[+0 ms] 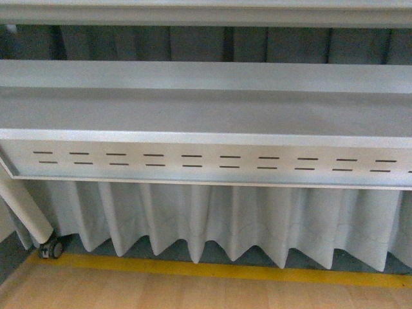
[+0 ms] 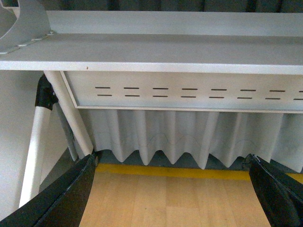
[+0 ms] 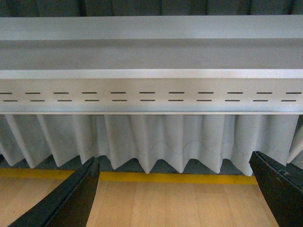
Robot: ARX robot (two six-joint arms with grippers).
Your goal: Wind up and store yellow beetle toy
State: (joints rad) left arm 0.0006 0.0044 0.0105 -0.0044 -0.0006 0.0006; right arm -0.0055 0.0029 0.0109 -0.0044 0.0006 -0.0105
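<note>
Nearest in the left wrist view, the left gripper (image 2: 171, 161) stands wide open, its two dark fingers (image 2: 61, 198) at opposite sides of the picture with only bare floor between them and nothing held. The right gripper (image 3: 174, 158) is the same in its own wrist view: dark fingers (image 3: 71, 198) spread far apart, gripping nothing. Neither arm shows in the front view. Below and ahead lies a light wooden floor (image 1: 193, 293), bordered further off by a yellow line (image 1: 225, 270). Just past that line hangs a pale pleated cloth (image 1: 225, 219), its folds ending close above the floor. At the left a white table leg (image 1: 26, 215) slants down to a small black caster (image 1: 51, 248) beside the line. Above the cloth runs a grey panel (image 1: 206, 161) pierced by two rows of short slots, and over it the flat grey table top (image 1: 193, 109). Furthest back is a dark curtain (image 1: 193, 44). The yellow beetle toy shows in none of the three views, so I cannot tell where it is.
</note>
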